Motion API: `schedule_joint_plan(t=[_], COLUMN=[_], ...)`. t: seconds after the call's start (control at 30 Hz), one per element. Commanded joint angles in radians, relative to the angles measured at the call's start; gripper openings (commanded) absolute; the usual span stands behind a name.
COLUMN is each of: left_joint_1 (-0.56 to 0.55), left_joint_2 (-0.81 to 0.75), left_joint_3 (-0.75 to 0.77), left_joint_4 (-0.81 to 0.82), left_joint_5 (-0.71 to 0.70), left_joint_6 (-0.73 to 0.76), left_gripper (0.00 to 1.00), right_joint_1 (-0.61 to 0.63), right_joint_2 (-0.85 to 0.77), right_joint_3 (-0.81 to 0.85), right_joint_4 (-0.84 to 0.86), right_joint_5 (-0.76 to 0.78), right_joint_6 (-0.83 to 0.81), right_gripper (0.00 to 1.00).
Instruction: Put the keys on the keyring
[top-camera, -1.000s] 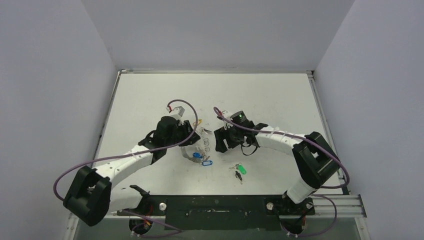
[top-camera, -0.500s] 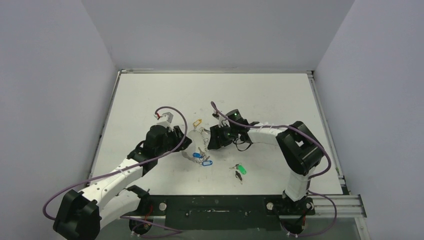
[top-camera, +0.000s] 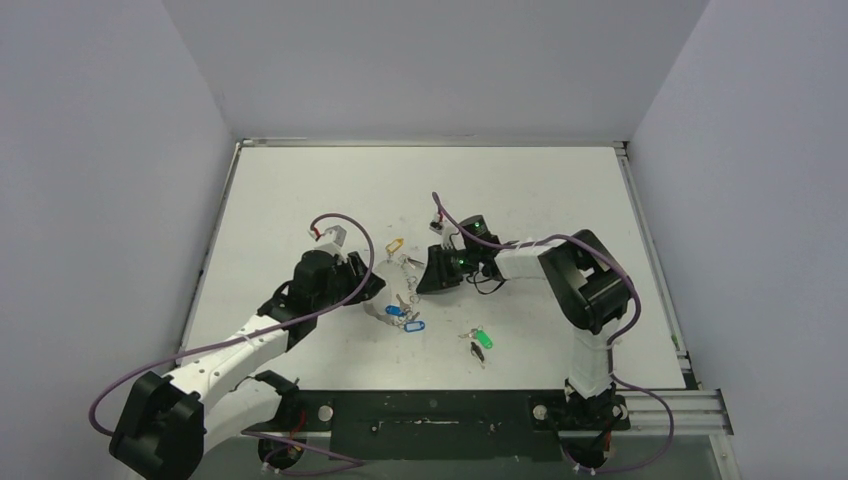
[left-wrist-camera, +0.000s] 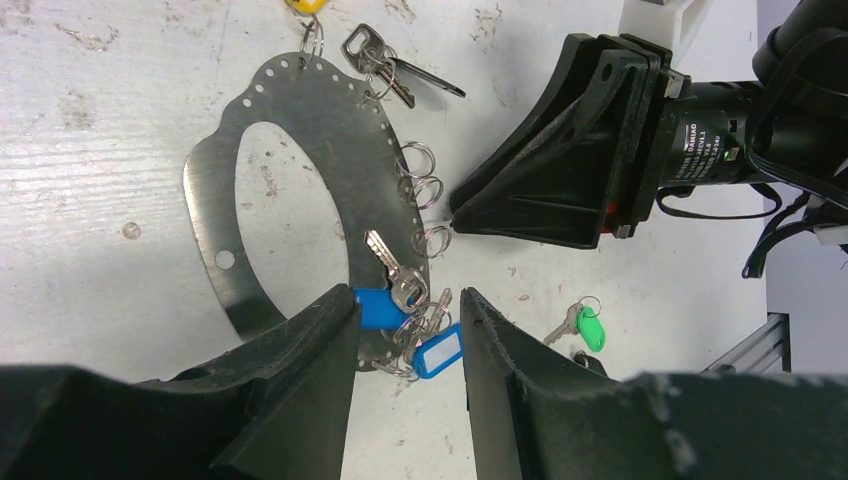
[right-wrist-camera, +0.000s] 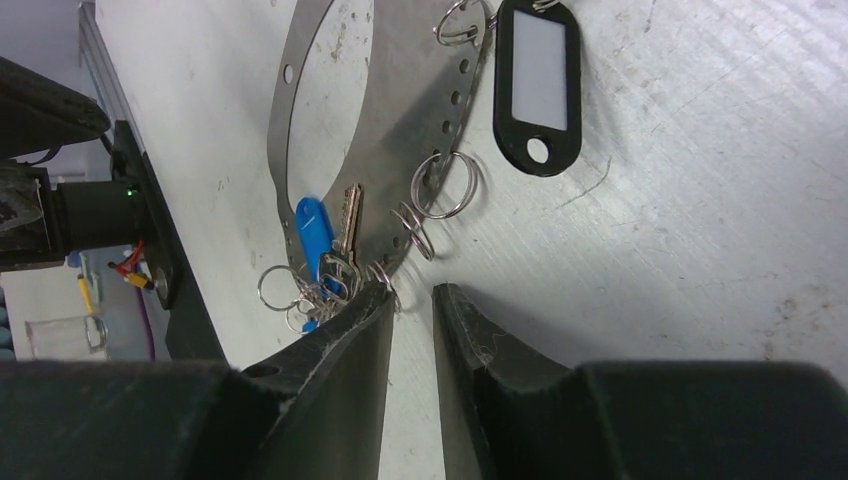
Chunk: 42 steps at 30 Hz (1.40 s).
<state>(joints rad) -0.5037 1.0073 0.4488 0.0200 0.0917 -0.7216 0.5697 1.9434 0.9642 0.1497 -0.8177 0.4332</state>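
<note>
My right gripper (right-wrist-camera: 413, 292), jaws a sliver apart on nothing, should centre the small split ring (right-wrist-camera: 415, 228) just ahead before squeezing, without dragging the keyring (right-wrist-camera: 410, 110).

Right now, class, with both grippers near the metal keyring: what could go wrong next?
1. The right gripper has its jaws almost together by the split rings on the edge of the keyring: it may pinch the wrong ring or push the keyring aside.
2. The left gripper hovers open near the blue key bunch: a pull could drag the keyring.
3. The grippers are close together and might collide.
</note>
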Motion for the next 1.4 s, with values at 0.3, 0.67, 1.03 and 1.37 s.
schedule_joint_plan(t=[0.3,0.67,1.03,1.37], left_joint_1=[0.005,0.007,0.009,0.016], left_joint_2=[0.007,-0.007,-0.015,0.003], left_joint_3=[0.015,0.009,0.028,0.080], left_joint_4=[0.068,0.064,0.039,0.084], left_joint_5=[0.015,0.005,0.011,0.088], left_joint_6=[-0.012,-0.012,0.019,0.065], left_gripper=[0.40,0.40,0.40,0.38], right_joint_1=[0.030,0.036,0.038,0.038], right_joint_2=[0.058,0.062,-0.049,-0.255], right_joint_3=[-0.004,0.013,0.012,0.007], right_joint_4=[0.014,-0.008,-0.077,-0.120], right_joint_5=[-0.064,-0.072,-0.049,0.059], right_joint_6=[-0.024,-0.039,-0.103,-0.146], right_gripper=[0.22,0.11,0.00,0.00])
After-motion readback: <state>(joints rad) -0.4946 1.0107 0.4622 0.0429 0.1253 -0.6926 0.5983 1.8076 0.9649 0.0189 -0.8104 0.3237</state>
